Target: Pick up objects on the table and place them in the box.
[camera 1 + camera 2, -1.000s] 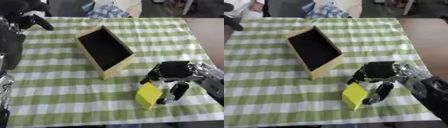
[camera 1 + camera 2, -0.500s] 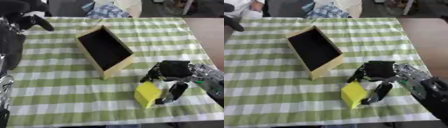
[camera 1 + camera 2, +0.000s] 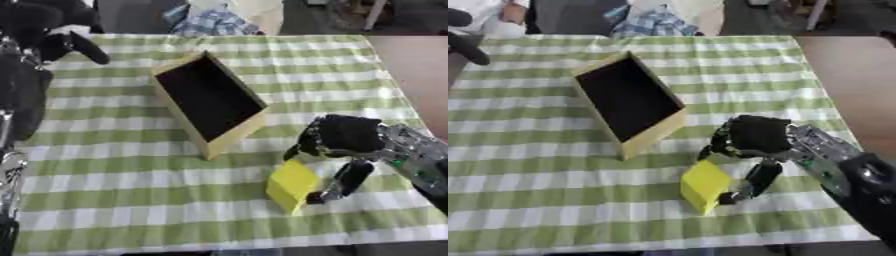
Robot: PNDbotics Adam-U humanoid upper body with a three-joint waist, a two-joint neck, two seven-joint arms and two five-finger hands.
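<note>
A yellow block [image 3: 290, 185] stands tilted on the green-and-white checked cloth, near the table's front edge. My right hand [image 3: 343, 142] hovers just to its right and above, fingers spread around the block's upper side and thumb [image 3: 343, 181] down beside its right face; the hand is closing. The wooden box [image 3: 208, 100] with a dark inside lies askew at the table's middle, its near corner a short way left of the hand. My left hand [image 3: 54, 27] stays at the upper left, a dark mass with one finger pointing out over the cloth.
The checked cloth [image 3: 114, 195] covers most of the table. A bundle of blue-checked fabric [image 3: 214, 21] lies past the far edge. Bare brown table [image 3: 420, 55] shows to the right of the cloth.
My right hand has crept slightly left and closer over the yellow block; the block has barely shifted. The box and left hand are unchanged.
</note>
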